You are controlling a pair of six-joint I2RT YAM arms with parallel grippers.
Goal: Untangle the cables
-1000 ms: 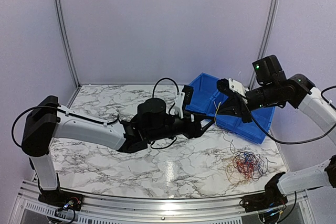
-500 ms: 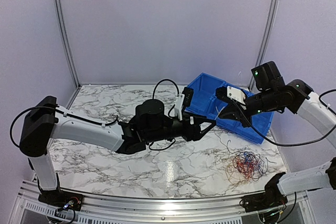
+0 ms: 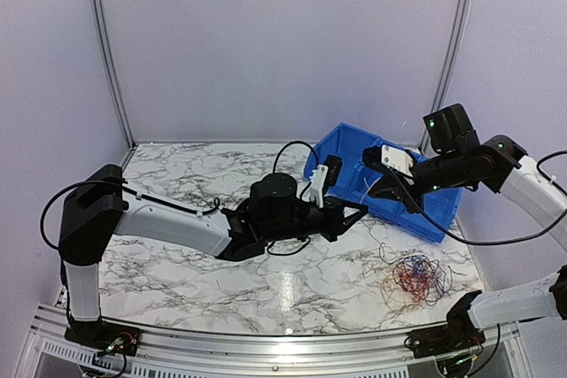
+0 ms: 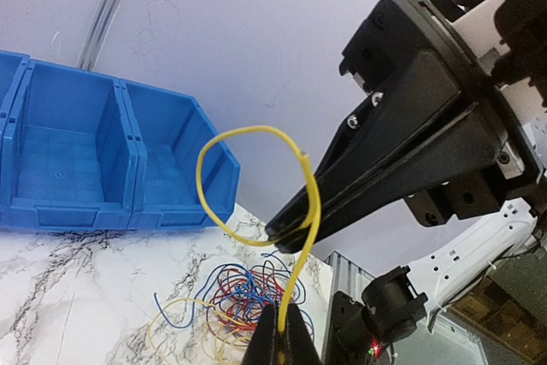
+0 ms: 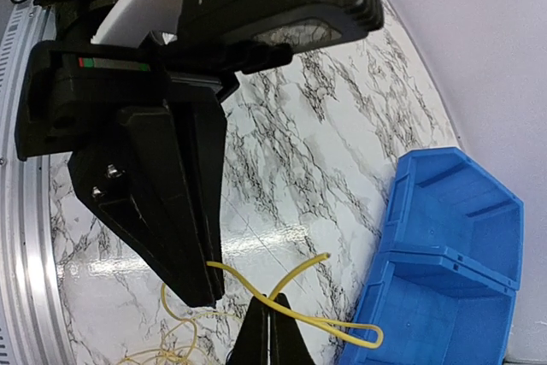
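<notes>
A single yellow cable [image 4: 208,158] stretches between my two grippers in mid-air, in front of the blue bin [image 3: 416,210]. The left gripper [image 4: 285,324] is shut on one end of it. My right gripper [image 5: 272,309] is shut on the same cable [image 5: 342,326] near its crossing loop, one short end sticking up. The two gripper tips nearly meet, left gripper [image 3: 361,211] just below right gripper [image 3: 373,193]. The remaining cables lie as a tangle of red, blue and yellow wires [image 3: 414,277] on the marble table at the right; the tangle [image 4: 239,301] also shows below the held cable.
The blue bin [image 4: 85,147] has divided compartments and stands tilted at the back right of the table [image 3: 177,174]. Metal rails [image 3: 266,343] run along the near edge. The right arm's base [image 4: 389,309] sits close beside the tangle.
My left arm has reached further right, up to the right gripper, and its jaws have shut on the yellow cable. The right gripper dropped slightly, still shut on that cable.
</notes>
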